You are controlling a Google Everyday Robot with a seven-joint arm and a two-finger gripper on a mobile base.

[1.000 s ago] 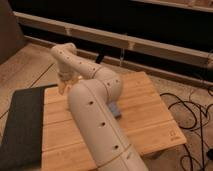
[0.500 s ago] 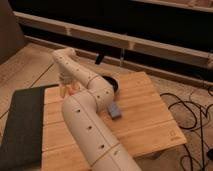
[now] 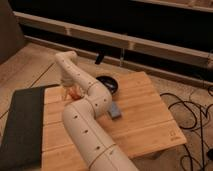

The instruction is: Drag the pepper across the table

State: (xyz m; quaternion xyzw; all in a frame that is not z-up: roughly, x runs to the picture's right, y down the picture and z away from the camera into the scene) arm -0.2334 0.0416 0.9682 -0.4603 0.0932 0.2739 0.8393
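Observation:
The wooden table (image 3: 145, 117) fills the middle of the camera view. My cream arm reaches from the bottom edge, bends at the elbow over the table's middle, and runs back to the far left. My gripper (image 3: 68, 89) points down at the table's far-left part, close to the dark mat. A small orange-red thing, which looks like the pepper (image 3: 75, 93), shows right beside the gripper on the wood. Most of it is hidden by the wrist. I cannot tell whether the gripper touches it.
A black bowl (image 3: 107, 83) sits near the table's far edge, right of the arm. A small blue-grey object (image 3: 114, 110) lies by the elbow. A dark grey mat (image 3: 21, 125) lies to the left. Cables (image 3: 192, 107) trail on the floor at right.
The elbow has sunk a little and the forearm has dropped lower. The gripper has stayed near the table's far-left part, slightly lower and nearer.

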